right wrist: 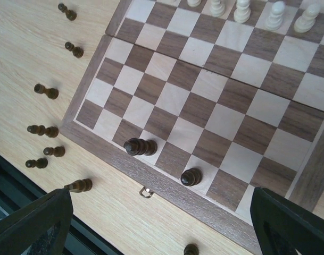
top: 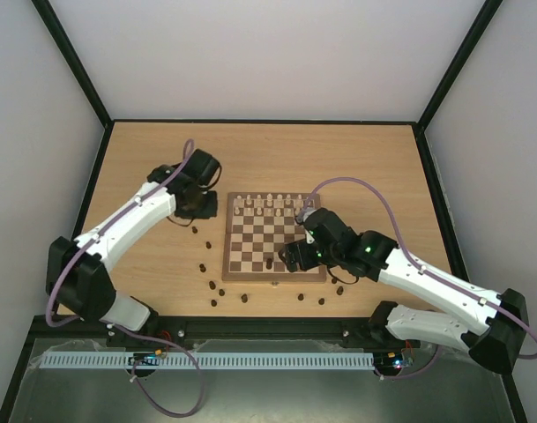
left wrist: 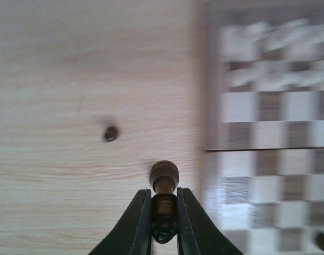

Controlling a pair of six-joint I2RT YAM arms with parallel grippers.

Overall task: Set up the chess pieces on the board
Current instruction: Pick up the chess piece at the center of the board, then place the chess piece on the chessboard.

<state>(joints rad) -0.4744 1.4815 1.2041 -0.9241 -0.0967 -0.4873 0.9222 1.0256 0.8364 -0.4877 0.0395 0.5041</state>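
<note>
We see left hand (left wrist: 164,201) pinching a dark piece (left wrist: 164,174) tight, low over counter (left wrist: 71,79) beside the board (right wrist: 172,98). We see right hand (right wrist: 162,212) spread wide, empty, above board's near edge.

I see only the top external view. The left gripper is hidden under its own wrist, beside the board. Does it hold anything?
Observer: Yes. The left wrist view shows the left gripper shut on a dark piece; its round base sticks out past the fingertips.
Operator: And the other arm?
Observer: The right gripper is open and empty, over the board at its clasp edge.
Operator: Which dark pieces are there?
Observer: Two near that edge: a taller one and a shorter one.
</note>
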